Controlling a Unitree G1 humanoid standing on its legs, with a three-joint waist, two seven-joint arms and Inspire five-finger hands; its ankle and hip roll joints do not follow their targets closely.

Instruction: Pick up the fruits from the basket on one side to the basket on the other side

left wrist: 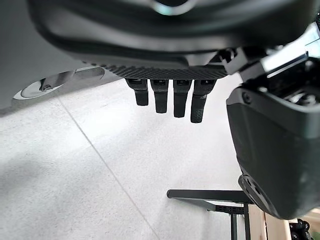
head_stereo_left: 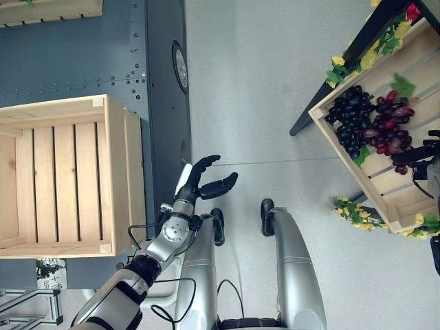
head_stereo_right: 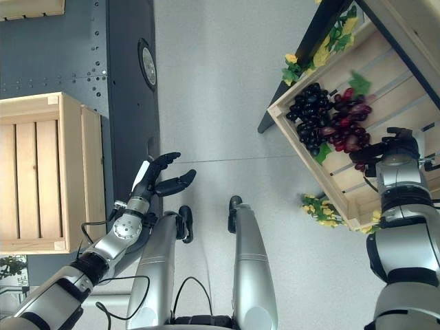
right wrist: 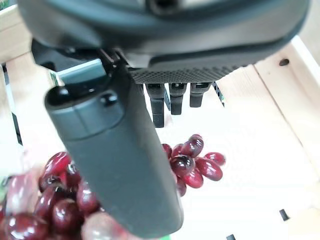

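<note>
Meanwhile the right robot hand hovers over the red grapes in the wooden crate, fingers extended, holding nothing. Left robot hand hangs relaxed and empty above the floor.

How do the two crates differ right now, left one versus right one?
The left crate sits flat and square to the view, with no fruit in the part that shows; the right crate is tilted on a dark stand, holding dark grapes and red grapes. The right hand reaches into the right crate. Both are pale slatted wood.
</note>
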